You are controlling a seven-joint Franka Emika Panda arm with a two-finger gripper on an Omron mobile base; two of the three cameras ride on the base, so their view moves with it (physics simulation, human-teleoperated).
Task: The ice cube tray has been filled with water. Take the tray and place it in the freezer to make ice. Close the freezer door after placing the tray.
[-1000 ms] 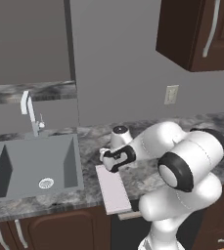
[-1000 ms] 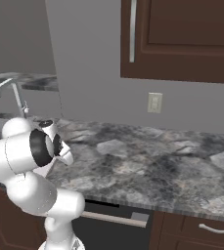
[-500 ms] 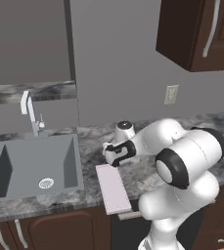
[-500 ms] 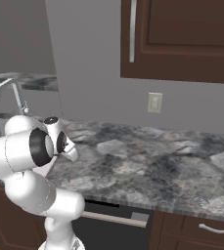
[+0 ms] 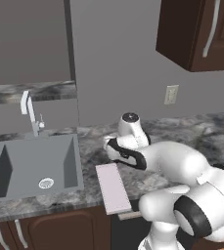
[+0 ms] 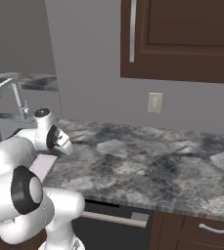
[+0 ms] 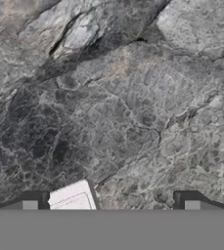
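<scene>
The ice cube tray (image 5: 114,188) is a pale pinkish-white slab lying on the granite counter just right of the sink, its near end jutting over the counter's front edge; it also shows as ice cube tray (image 6: 42,166). My gripper (image 5: 111,152) hovers over the tray's far end, pointing down at the counter. In the hand view the gripper (image 7: 111,202) is open, its fingertips (image 7: 35,202) set wide apart, and one corner of the tray (image 7: 74,197) lies between them near the left one. The freezer and its door are out of view.
A grey sink (image 5: 30,166) with a faucet (image 5: 29,110) lies left of the tray. Dark upper cabinets (image 5: 201,29) hang at the right above a wall outlet (image 5: 171,94). Granite counter (image 6: 147,166) stretches to the right, with dark lower cabinets beneath.
The arm's elbow has sunk lower and to the right, while the hand has stayed almost in place over the tray's far end. The jaws remain open.
</scene>
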